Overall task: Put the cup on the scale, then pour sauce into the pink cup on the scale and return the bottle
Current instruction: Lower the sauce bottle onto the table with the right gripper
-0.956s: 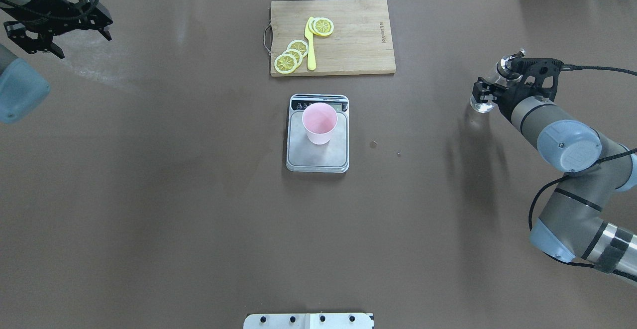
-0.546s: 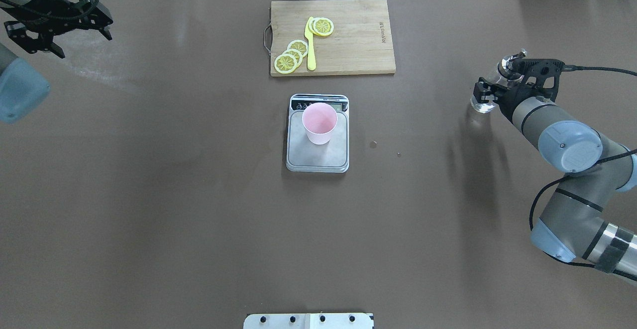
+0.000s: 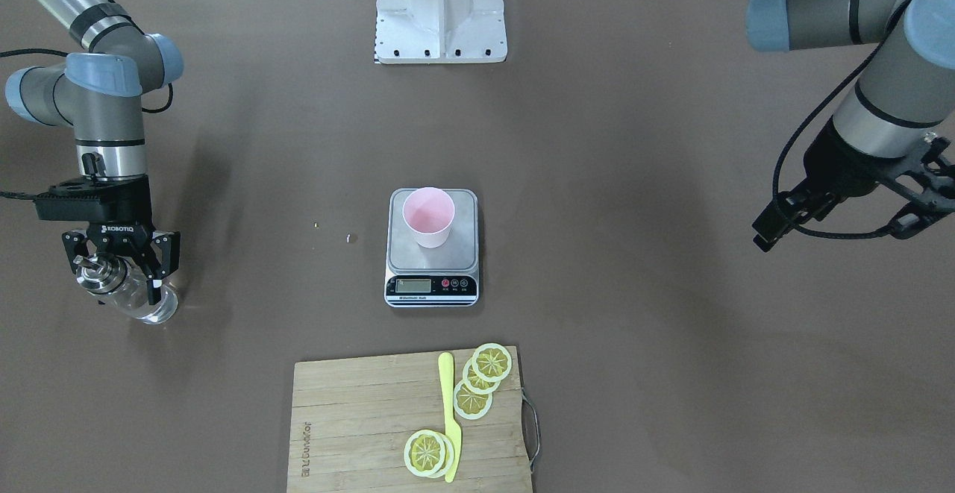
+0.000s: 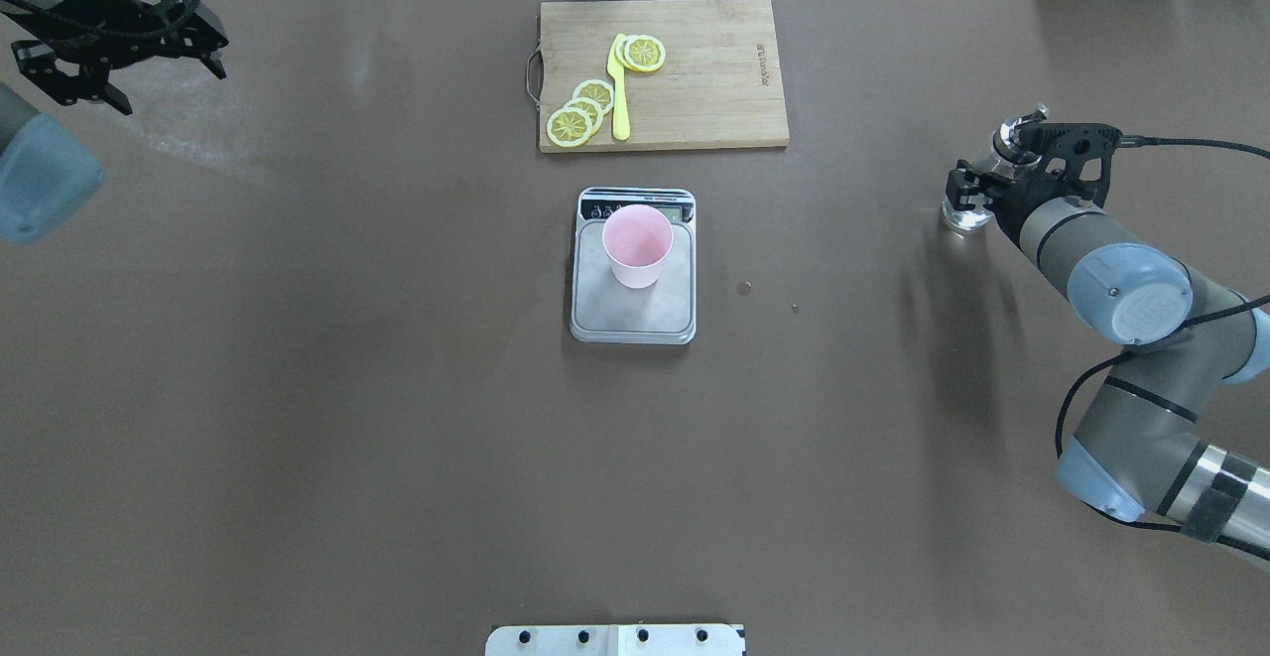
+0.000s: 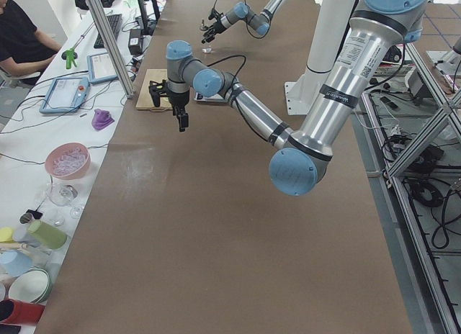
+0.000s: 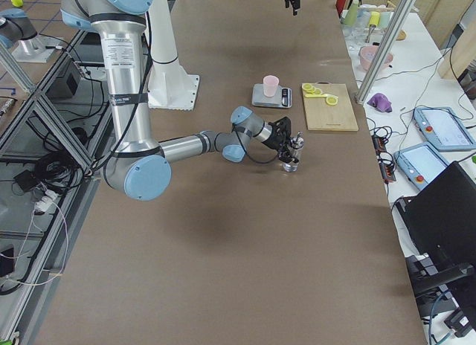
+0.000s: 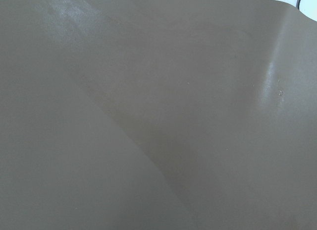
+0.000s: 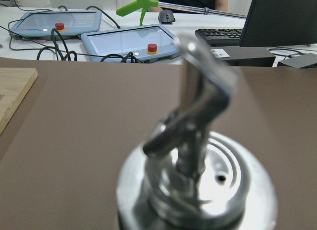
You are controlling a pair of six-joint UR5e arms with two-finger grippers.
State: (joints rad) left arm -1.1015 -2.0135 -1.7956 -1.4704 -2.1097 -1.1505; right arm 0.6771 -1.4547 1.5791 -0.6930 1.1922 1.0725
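Bottle [image 3: 145, 305] sat pinched between the closed jaws of the right gripper [image 3: 119, 277], apparently for its return set-down; the left gripper [image 3: 835, 236] hung open-jawed, empty.

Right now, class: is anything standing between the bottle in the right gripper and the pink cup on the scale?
Nothing visible does. Between the bottle and the cup on the scale lies bare table with two tiny specks; the cutting board sits off to one side.

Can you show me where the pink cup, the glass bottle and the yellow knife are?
Pink cup [image 4: 637, 239]: overhead view, inside its open mouth.
Glass bottle [image 3: 151, 305]: front-facing view, on its clear lower body.
Yellow knife [image 4: 620, 90]: overhead view, halfway along it.
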